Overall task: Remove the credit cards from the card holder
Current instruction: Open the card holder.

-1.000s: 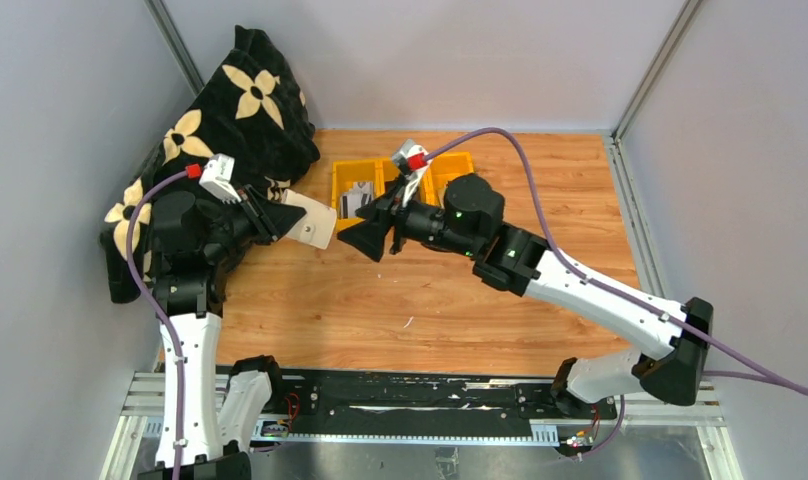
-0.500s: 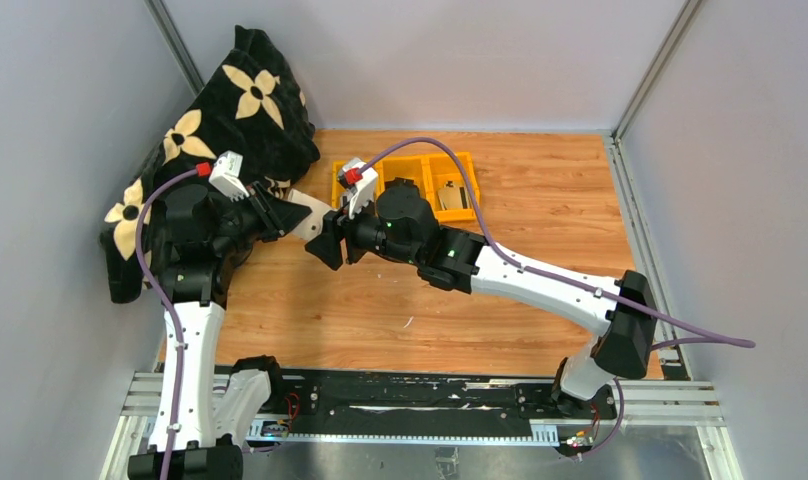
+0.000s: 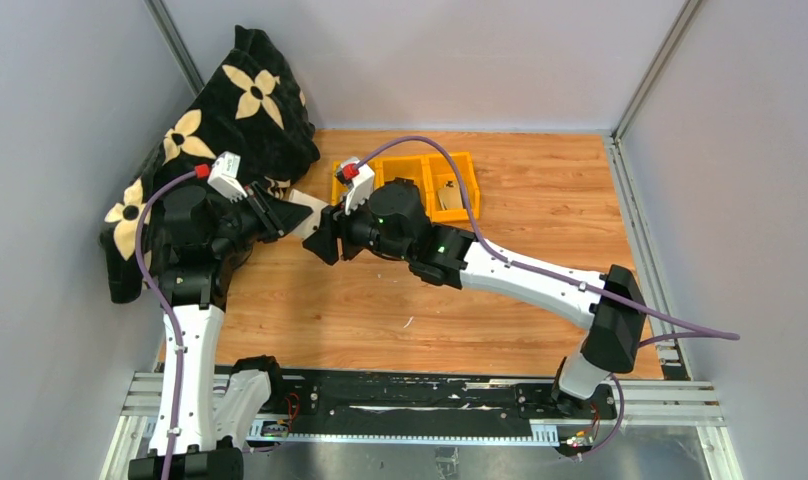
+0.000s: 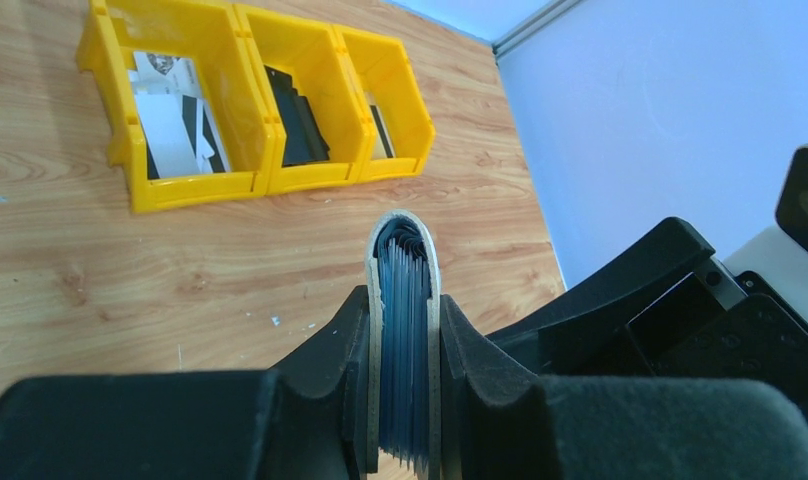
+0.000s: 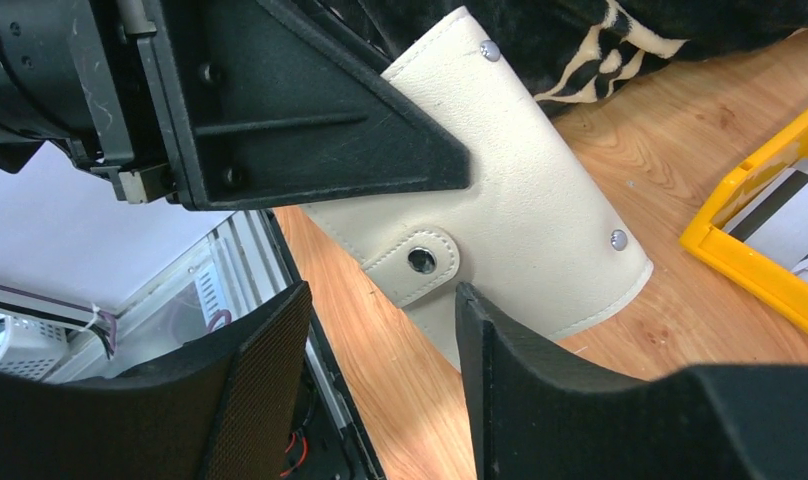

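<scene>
grip: left gripper (image 4: 404, 312) clamps the card holder (image 5: 520, 190) by its flat sides
axis: holder's length runs from upper left to lower right of the right wrist view, toward the right gripper (image 5: 380, 300)
right gripper: jaws apart, straddling the snap tab (image 5: 417, 265)
materials: cream stitched leather-like shell; thin blue-grey leaves (image 4: 405, 350) edge-on inside, credit cards not told apart

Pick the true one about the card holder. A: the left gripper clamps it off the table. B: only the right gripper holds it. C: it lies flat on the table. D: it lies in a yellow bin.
A: the left gripper has a finger pressed on each side of the card holder, while the right gripper stands open beside it.
</scene>
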Available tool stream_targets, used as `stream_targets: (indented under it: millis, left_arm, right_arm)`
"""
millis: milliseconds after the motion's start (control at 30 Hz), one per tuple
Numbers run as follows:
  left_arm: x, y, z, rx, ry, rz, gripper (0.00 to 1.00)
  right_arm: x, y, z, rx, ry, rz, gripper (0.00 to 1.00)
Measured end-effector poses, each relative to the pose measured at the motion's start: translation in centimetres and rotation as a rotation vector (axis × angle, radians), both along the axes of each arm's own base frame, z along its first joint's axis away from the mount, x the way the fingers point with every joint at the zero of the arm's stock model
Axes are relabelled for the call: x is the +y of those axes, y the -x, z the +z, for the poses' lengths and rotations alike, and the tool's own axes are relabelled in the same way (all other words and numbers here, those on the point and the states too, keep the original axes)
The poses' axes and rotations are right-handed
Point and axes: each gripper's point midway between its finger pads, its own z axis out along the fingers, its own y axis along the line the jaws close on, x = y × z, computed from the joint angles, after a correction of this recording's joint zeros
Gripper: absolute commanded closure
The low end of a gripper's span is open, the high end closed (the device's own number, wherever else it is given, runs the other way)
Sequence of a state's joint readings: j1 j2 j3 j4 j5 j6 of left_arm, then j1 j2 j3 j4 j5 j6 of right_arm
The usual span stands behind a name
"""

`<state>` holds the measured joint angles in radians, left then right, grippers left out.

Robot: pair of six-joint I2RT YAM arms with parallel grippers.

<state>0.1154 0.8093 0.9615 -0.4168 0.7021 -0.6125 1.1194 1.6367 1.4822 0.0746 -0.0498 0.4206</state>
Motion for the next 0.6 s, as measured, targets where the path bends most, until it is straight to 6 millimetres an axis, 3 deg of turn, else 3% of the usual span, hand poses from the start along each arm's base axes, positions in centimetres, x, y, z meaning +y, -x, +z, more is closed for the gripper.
stream_targets:
  millis: [233,467,600]
  left_arm:
    - [0.2,-0.3,0.1,-0.004,0.002,0.018,1.00]
    - [0.5,-0.4,0.0,-0.003,0.001,0.032,1.00]
    - [0.6,-0.5,0.2,-0.016,-0.002,0.041,1.00]
  right_arm:
    - [0.6,-0.3,0.1,0.038,-0.025,0.004,0.50]
    - [0.8,-0.9,0.0,0.073,-0.050,-0.016,0.64]
    - [0.8,-1.4,0.0,0.102,-0.070,-0.032,0.78]
